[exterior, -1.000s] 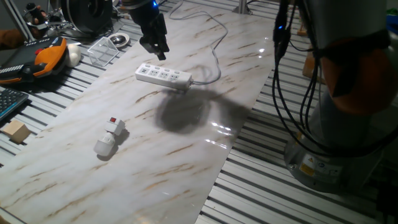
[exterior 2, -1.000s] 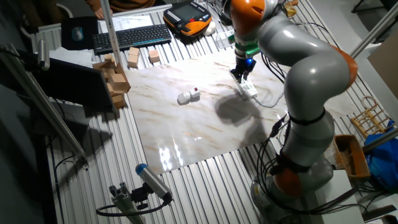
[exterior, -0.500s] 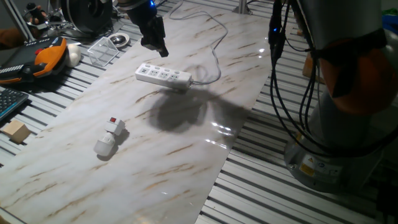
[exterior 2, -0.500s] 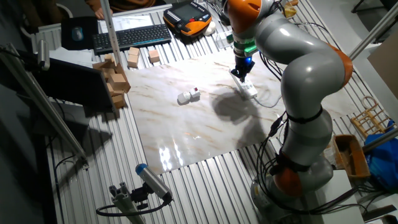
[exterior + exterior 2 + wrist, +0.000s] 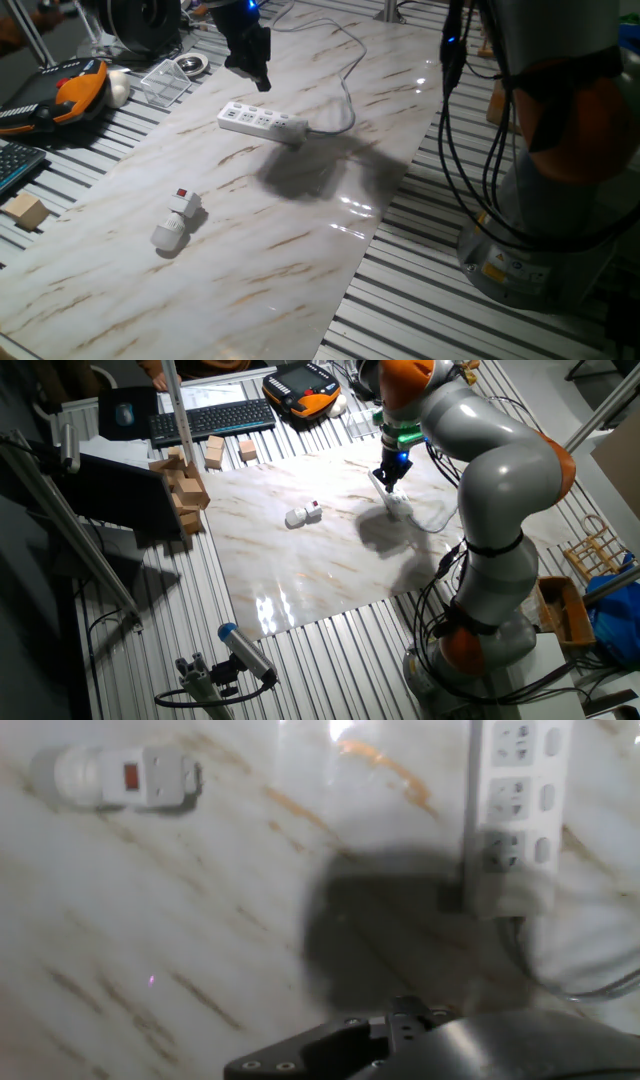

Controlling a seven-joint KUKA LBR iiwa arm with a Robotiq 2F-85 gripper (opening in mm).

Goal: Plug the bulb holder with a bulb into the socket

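Dark fingers (image 5: pixel 258 78) hang above the marbled surface (image 5: pixel 300 230), carrying nothing; whether they are parted or closed cannot be told from this side. Just below and in front of them lies the socket (image 5: pixel 263 122), a long white strip whose cable (image 5: pixel 340 70) loops off behind. The bulb holder (image 5: pixel 183 206), red switch up, lies on its side well away from the fingers, toward the near edge, with the bulb (image 5: pixel 165 236) at its nearer end. An orange-and-black handset (image 5: pixel 75 90) and a clear plastic box (image 5: pixel 165 80) sit off to the side of the fingers on the slatted bench.

From the other fixed camera, the fingers (image 5: pixel 388 478) point down over one end of the socket (image 5: pixel 397 505), without touching it. The bulb holder (image 5: pixel 308 513) and bulb (image 5: pixel 295 518) rest apart from them, toward the wooden blocks (image 5: pixel 185 490) and the keyboard (image 5: pixel 210 420).

From the hand camera, the dark fingers show closed at the bottom. The socket (image 5: pixel 515 810) runs up the right side, and the bulb holder (image 5: pixel 150 778) with its bulb (image 5: pixel 65 772) lies far left.
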